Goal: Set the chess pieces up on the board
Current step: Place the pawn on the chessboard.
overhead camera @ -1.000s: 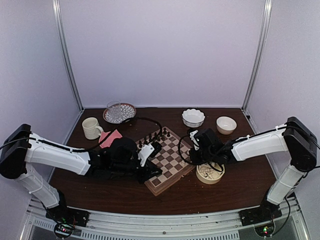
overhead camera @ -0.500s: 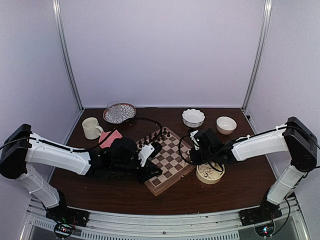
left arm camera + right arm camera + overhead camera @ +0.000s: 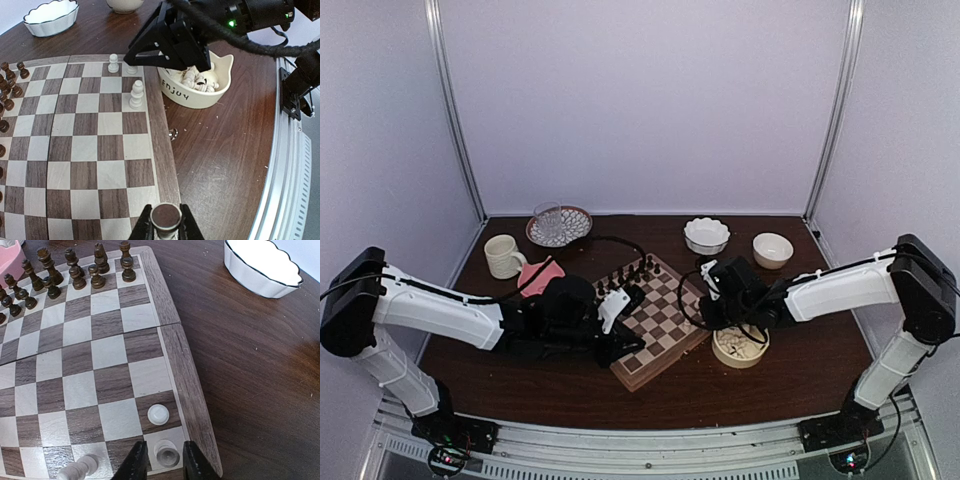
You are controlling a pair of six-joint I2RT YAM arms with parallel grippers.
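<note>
– While the board (image 3: pixel 665 322) lies angled mid-table, where are the grippers?
– The left gripper (image 3: pixel 165 226), over the board's edge, pinches one piece (image 3: pixel 166 216). The right gripper (image 3: pixel 165 462), narrowly parted, straddles a cream piece (image 3: pixel 166 454) on a corner square.
– Other chess pieces (image 3: pixel 200 80)?
– Most stand on the board; the rest fill the bowl (image 3: pixel 186 98) beside the board.

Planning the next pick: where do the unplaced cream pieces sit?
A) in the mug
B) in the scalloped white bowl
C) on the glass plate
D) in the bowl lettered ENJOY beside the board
D: the left wrist view shows cream chess pieces heaped in the ENJOY bowl, right beside the board.
</note>
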